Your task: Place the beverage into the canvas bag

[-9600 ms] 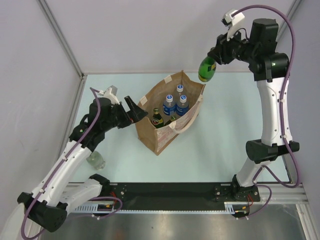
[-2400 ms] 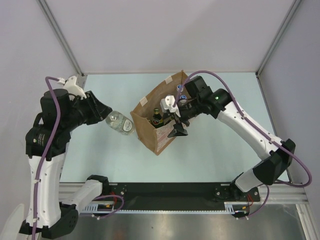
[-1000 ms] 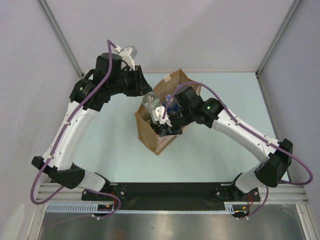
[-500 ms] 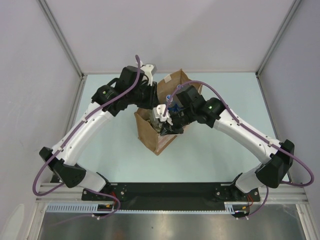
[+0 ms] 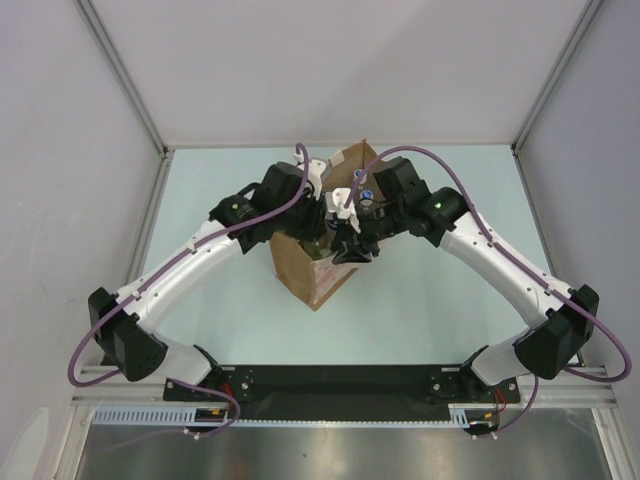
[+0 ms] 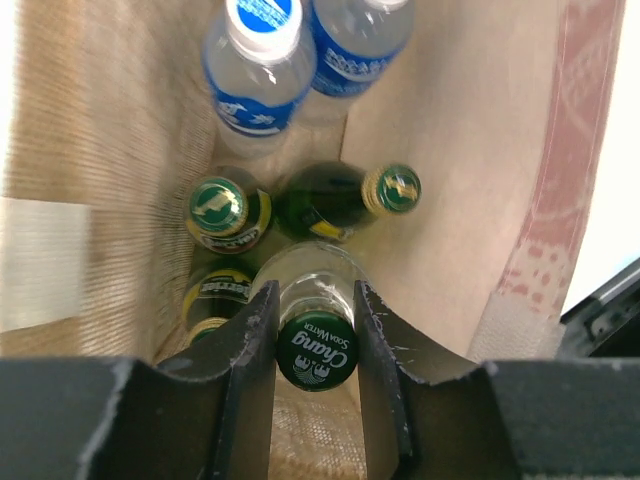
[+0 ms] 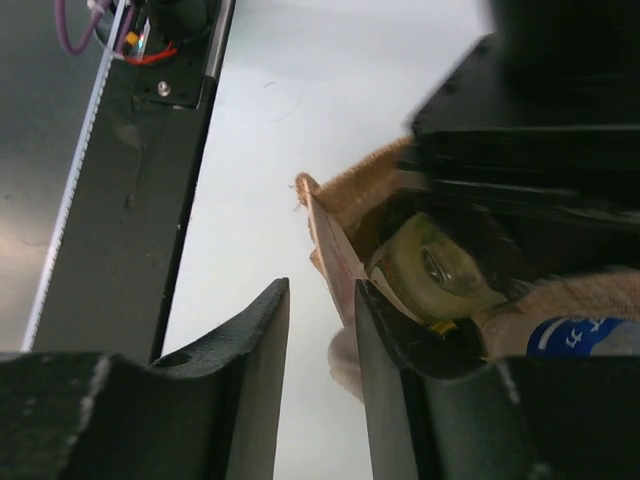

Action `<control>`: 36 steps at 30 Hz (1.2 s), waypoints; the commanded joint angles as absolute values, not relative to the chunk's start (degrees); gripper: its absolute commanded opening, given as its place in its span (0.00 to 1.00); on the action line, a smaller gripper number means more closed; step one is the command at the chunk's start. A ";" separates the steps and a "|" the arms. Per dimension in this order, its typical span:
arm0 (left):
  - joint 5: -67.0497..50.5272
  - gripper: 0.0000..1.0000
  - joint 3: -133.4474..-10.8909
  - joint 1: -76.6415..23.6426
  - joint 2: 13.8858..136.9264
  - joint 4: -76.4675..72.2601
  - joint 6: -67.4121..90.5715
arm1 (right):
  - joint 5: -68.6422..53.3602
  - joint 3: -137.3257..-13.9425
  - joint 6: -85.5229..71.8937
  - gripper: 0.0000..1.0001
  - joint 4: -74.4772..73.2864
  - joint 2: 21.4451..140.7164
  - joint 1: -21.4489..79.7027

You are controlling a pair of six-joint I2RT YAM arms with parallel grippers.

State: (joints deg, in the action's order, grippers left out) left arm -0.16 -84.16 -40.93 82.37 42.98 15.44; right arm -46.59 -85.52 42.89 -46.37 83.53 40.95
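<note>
Left gripper (image 6: 315,295) is clamped on the neck of the soda-water bottle (image 6: 316,352), holding it upright inside the canvas bag (image 6: 450,150) beside other bottles (image 6: 258,70); right gripper (image 7: 320,290) is partly open just outside the bag rim, holding nothing.

It was a robotics lab, a purpose-built test cell. The canvas bag (image 5: 305,272) stood on a pale mint counter (image 5: 440,300), boxed in by plain grey-white wall panels (image 5: 330,60) behind it and to either side. Bare aluminium posts (image 5: 120,75) joined the panels at the corners behind the bag. In front of the bag, at the counter's near edge, a black mounting rail (image 5: 340,382) carried the bases of two white arms, left arm (image 5: 180,270) and right arm (image 5: 500,265). Exposed red wiring (image 7: 150,48) sat at the rail, and a strip of brushed metal (image 5: 330,455) lay nearer still. Purple cables (image 5: 420,155) looped loose along both arms toward the bag.
</note>
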 commanded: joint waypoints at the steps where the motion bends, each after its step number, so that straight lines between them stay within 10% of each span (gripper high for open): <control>1: -0.09 0.00 -80.69 -42.45 76.56 29.80 12.13 | -50.88 -87.62 39.29 0.40 -44.65 81.04 36.48; 22: 2.63 0.02 -68.29 -45.00 77.34 22.32 6.86 | -53.88 -88.33 24.35 0.53 -34.02 80.07 12.84; 36: 3.16 0.39 -68.90 -45.18 80.07 24.43 4.83 | -54.49 -86.57 19.16 0.55 -31.11 79.81 7.03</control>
